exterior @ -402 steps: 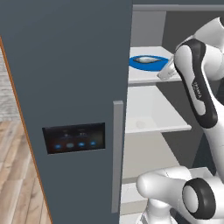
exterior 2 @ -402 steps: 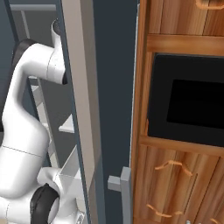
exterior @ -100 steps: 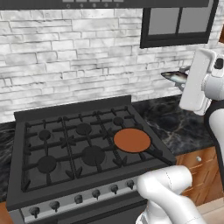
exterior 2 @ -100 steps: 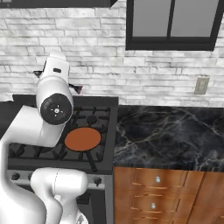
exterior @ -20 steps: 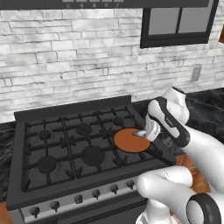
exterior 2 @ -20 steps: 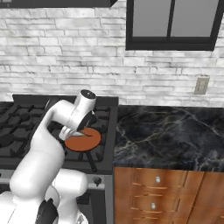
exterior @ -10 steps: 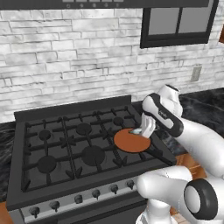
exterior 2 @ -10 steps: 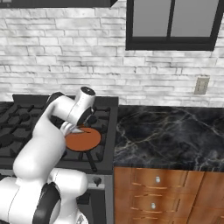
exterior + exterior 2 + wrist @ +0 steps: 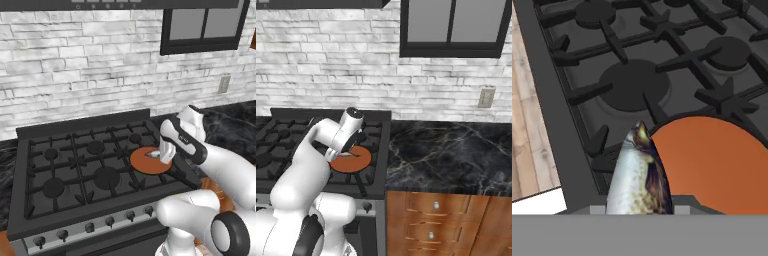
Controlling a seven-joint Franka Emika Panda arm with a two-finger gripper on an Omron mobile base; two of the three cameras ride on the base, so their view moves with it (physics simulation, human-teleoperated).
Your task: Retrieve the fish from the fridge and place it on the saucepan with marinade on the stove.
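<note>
stove (image 9: 95, 175): black gas cooktop with grates and round burners, a silver front edge with knobs, in front of the white brick wall (image 9: 75, 65).
saucepan with marinade (image 9: 149, 161): on the right front burner; shallow and round, orange-brown inside; its long black handle points toward the front right.
fish (image 9: 640, 175): silvery-grey, clamped in the gripper; in the hand view its pointed head reaches out past the pan's rim, above the grate. Whether it touches the pan, I cannot tell.
gripper (image 9: 161, 156): closed tightly on the fish, low over the saucepan.
counter (image 9: 456, 160): dark marble, just beside the stove on its right, with wooden drawers (image 9: 431, 220) under it.
</note>
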